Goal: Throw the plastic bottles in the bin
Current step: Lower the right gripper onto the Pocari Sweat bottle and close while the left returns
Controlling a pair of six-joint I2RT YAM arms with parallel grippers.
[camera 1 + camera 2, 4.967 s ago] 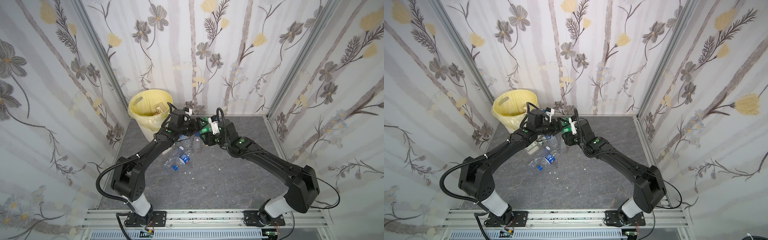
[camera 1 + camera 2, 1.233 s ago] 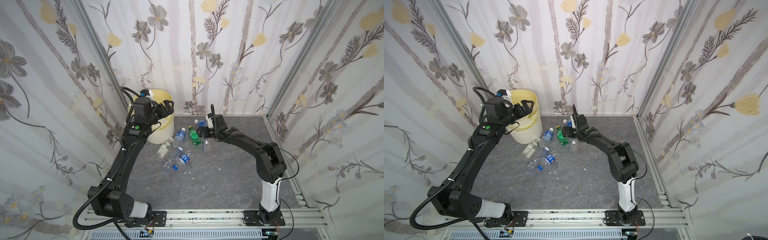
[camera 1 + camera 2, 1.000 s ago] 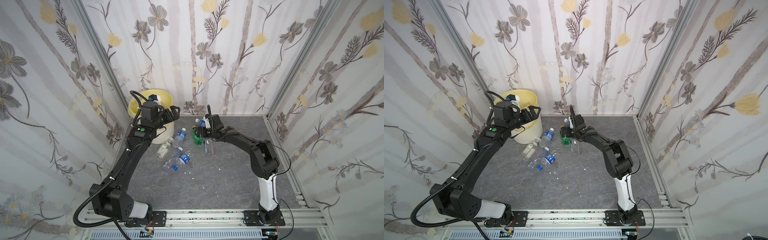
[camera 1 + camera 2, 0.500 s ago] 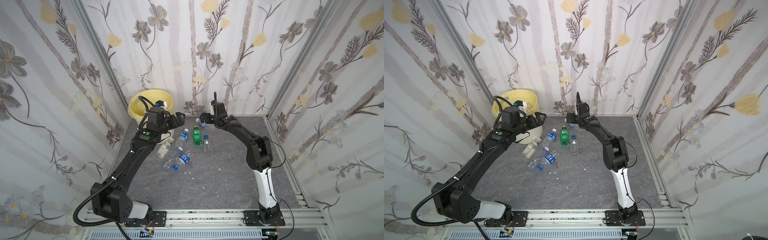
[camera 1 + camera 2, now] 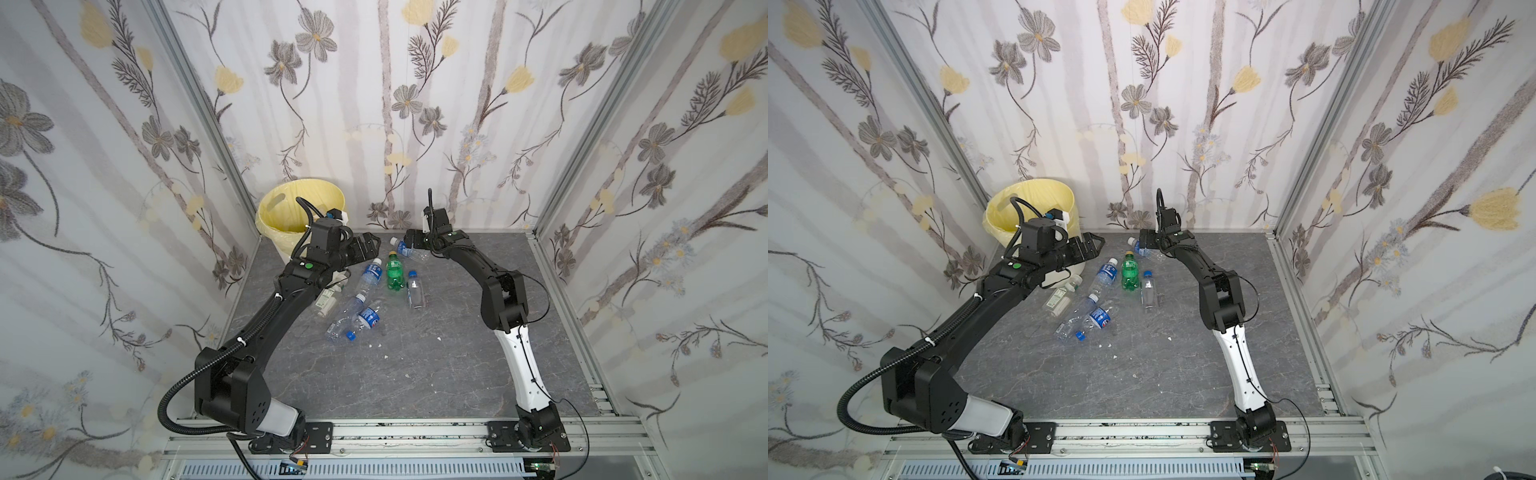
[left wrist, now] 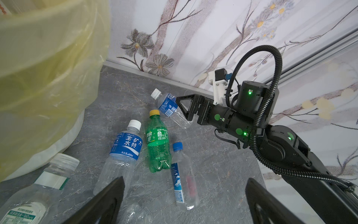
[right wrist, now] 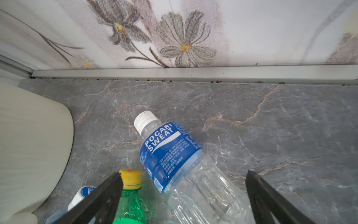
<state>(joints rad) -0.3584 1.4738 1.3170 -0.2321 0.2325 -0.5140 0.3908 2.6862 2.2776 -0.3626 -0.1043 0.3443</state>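
Above a bottle [image 7: 170, 155], the right end effector [image 7: 183, 173] hovers (jaws spread wide).

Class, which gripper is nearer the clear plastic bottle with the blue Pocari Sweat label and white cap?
Right. The right gripper hangs open directly over that clear blue-labelled bottle; the left gripper, also open, sits apart from it, beside the yellow-lined cream bin.

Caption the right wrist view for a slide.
Open right end effector poised over a lying Pocari Sweat bottle beside a green bottle.
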